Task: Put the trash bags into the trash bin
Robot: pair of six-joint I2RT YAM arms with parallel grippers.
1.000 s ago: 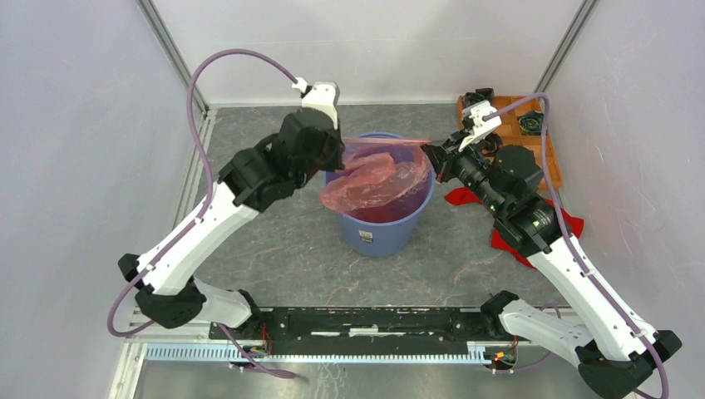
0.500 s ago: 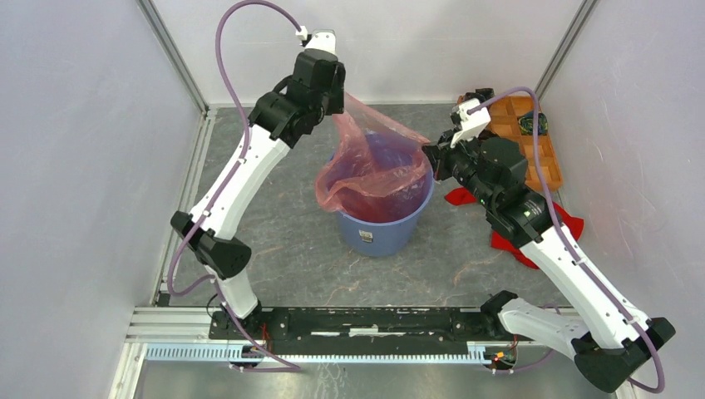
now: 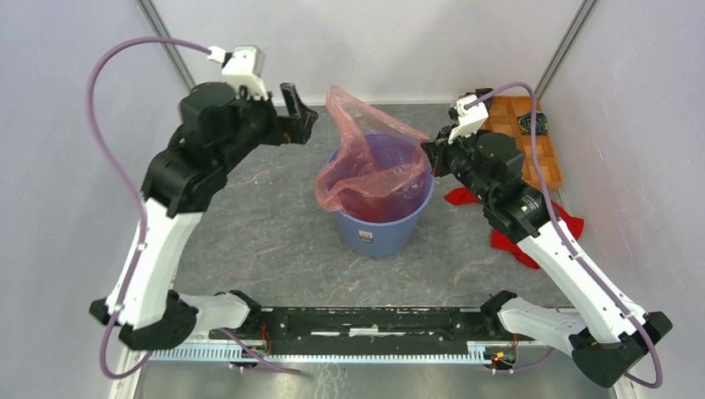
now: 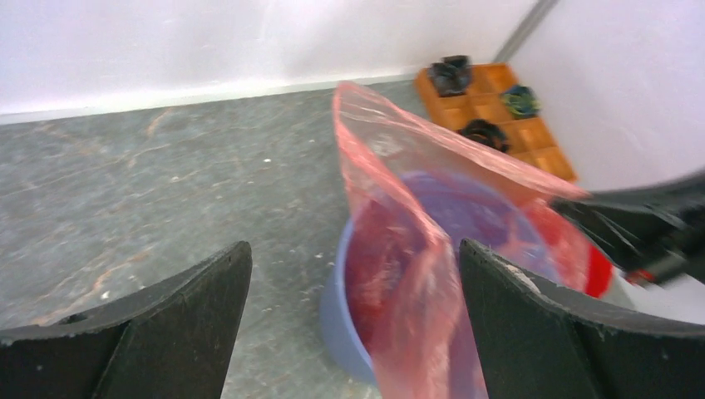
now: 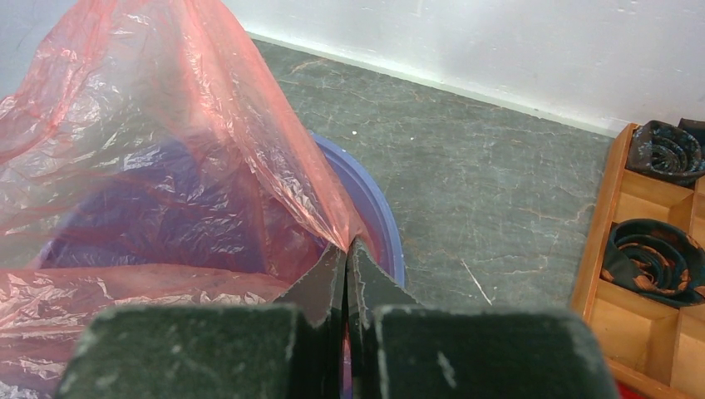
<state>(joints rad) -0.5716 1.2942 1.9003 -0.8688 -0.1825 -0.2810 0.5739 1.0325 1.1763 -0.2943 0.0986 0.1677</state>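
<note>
The trash bin [image 3: 384, 224] stands in the middle of the surface [image 3: 266, 233], with the trash bag [image 3: 370, 166] in it, its top rising above the far rim. The left pincer [image 3: 297, 112] is left of the bag, apart from it; the right pincer [image 3: 431, 155] meets the bag at the bin's right rim. A cloth [image 3: 459, 198] lies right of the bin, a tray [image 3: 547, 158] behind the cloth.

One translucent red-pink plastic bag [image 3: 366, 166]. One round blue bucket [image 3: 382, 229]. One orange compartmented tray [image 4: 540, 145], holding three dark coils [image 4: 451, 73] [image 4: 521, 100] [image 4: 482, 131] (the left wrist view catches all three, too blurred to name more closely). One red cloth [image 3: 456, 198], showing as two patches. Two robot arms: the left arm [image 3: 166, 216] and the right arm [image 3: 574, 266]. Two purple cables [image 3: 108, 75] [image 3: 544, 125], one on each arm.
</note>
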